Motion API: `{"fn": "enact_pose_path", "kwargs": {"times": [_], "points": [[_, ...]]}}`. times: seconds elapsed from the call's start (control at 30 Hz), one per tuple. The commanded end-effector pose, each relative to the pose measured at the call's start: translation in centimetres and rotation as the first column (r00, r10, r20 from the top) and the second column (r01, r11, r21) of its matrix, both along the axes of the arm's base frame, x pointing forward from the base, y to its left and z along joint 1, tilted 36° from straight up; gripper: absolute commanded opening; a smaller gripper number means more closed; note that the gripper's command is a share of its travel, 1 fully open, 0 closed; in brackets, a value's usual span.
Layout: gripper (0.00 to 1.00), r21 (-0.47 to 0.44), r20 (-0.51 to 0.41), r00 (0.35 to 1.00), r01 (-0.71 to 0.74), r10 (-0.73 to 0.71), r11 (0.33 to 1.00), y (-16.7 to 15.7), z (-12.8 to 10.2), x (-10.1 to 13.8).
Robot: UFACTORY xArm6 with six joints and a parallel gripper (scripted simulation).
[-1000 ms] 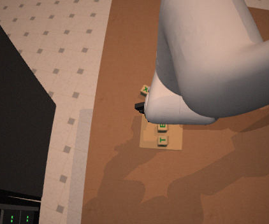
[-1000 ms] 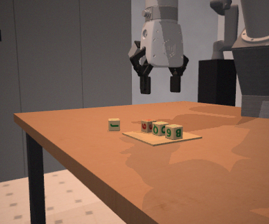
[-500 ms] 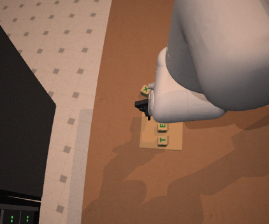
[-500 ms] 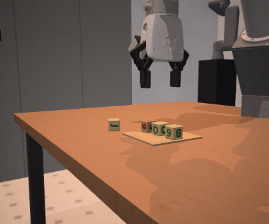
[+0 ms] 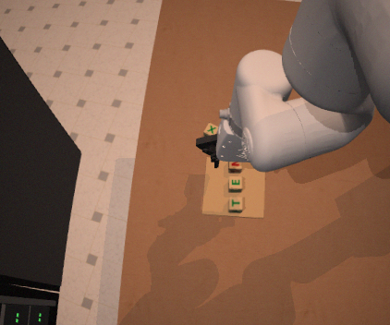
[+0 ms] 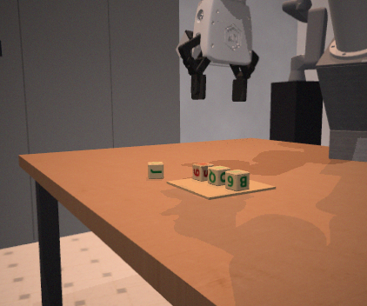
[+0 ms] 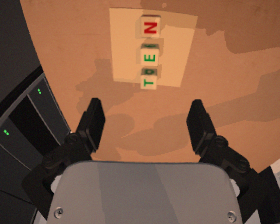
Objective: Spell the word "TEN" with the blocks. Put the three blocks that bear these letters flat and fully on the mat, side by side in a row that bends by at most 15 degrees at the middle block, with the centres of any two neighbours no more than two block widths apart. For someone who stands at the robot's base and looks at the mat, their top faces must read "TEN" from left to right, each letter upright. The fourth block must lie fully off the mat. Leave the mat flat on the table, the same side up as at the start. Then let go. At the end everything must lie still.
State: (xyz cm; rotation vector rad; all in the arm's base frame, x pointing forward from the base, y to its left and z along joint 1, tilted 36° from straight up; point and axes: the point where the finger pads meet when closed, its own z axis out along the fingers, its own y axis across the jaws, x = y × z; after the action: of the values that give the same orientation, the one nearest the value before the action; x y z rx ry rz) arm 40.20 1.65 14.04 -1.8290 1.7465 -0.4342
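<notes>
Cream blocks carry a green T, green E, red N and green X; the mat is pale tan on a reddish-brown table.

Letters readable on the blocks

On the mat, three blocks show top faces T in green, E in green and N in red. The block off the mat shows a green X on top. In the exterior view, side faces read B, O and a red U.
</notes>
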Motion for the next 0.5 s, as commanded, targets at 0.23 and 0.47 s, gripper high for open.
{"fn": "enact_pose_path", "kwargs": {"times": [0.23, 0.47], "points": [[1.0, -0.003, -0.042, 0.999, -0.004, 0.004, 1.0, -0.6, 2.7, -1.8], [1.0, -0.003, -0.041, 0.999, -0.004, 0.004, 1.0, -0.6, 3.1, -2.0]]}}
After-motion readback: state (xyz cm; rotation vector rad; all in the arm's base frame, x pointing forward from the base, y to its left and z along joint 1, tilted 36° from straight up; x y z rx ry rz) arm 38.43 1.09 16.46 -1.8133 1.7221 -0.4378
